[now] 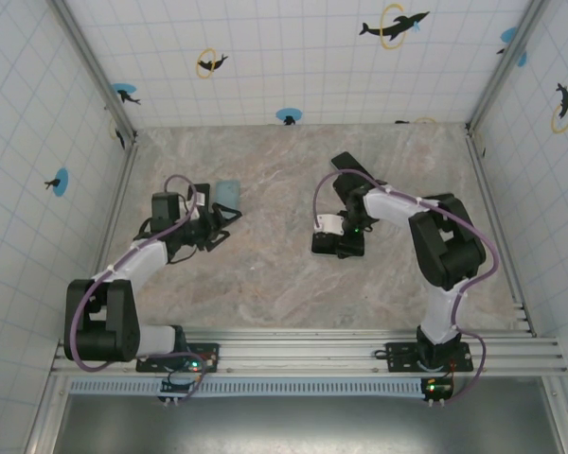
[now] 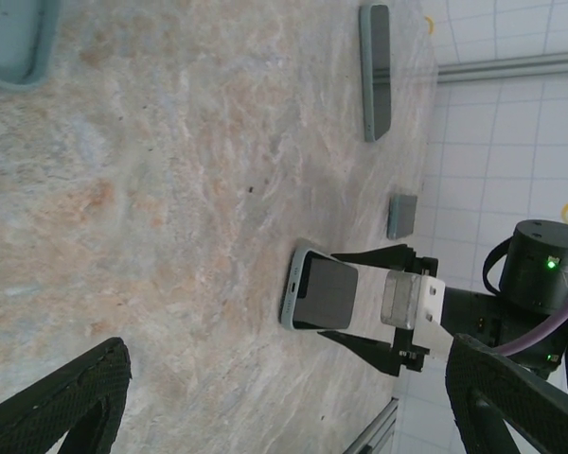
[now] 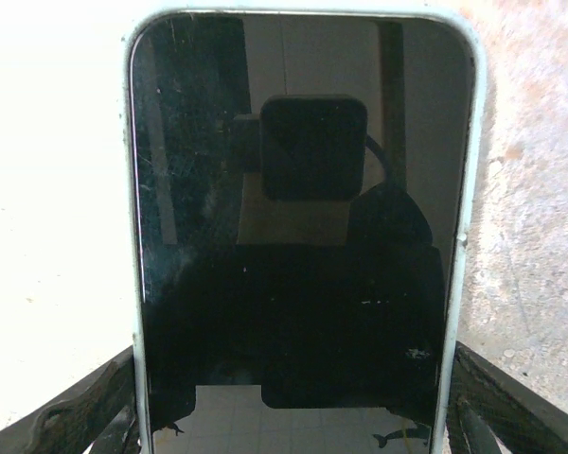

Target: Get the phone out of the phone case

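Phone point(image 2: 319, 293), seated in its pale phone case point(image 3: 466, 189), lies flat and screen up near the middle of the marbled table point(image 1: 265, 284), squarely between the fingers point(image 3: 76, 411) of the right gripper point(image 1: 339, 248). They sit close against both long edges around their middle, but I cannot tell whether they actually clamp it. The right arm reaches in from its base with the elbow folded and the wrist turned toward the left side. My left gripper point(image 1: 223, 223) hangs spread wide with nothing in it, just beside a separate light-blue case point(image 1: 229, 194). The screen is dark and glossy, finely scratched, mirroring a dark square shape. The case shows as a thin pale rim around it.
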{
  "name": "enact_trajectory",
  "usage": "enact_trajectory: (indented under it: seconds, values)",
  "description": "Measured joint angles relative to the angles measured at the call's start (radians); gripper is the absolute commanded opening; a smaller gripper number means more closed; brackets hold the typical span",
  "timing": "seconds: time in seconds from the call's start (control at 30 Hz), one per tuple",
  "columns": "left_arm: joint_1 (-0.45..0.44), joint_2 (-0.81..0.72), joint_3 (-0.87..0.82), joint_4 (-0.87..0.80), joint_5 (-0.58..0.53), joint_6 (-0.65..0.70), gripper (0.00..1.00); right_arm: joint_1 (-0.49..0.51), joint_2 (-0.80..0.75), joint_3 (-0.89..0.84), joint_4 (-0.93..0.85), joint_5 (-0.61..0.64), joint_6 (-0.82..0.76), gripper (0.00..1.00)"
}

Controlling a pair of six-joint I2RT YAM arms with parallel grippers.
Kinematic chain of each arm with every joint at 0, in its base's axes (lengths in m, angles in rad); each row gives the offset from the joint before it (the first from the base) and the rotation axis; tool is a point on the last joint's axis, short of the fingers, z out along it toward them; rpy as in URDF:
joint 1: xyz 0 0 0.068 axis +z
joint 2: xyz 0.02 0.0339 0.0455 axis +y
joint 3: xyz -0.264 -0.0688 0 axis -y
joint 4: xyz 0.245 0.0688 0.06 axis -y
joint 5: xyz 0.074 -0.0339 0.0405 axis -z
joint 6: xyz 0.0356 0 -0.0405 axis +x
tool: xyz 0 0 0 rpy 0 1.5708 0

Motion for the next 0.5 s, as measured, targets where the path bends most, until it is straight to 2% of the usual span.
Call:
enact_trajectory:
  seconds: [0.27, 0.5]
  values:
    - [-0.064, 0.0, 0.032, 0.014, 0.0, -0.021, 0.85, 0.008, -0.111, -0.026, 0.027, -0.05, 0.048, 0.5]
    - [-0.188, 0.056, 0.097, 0.016, 0.001, -0.026, 0.82, 0.029, -0.166, -0.03, 0.044, -0.079, 0.077, 0.51]
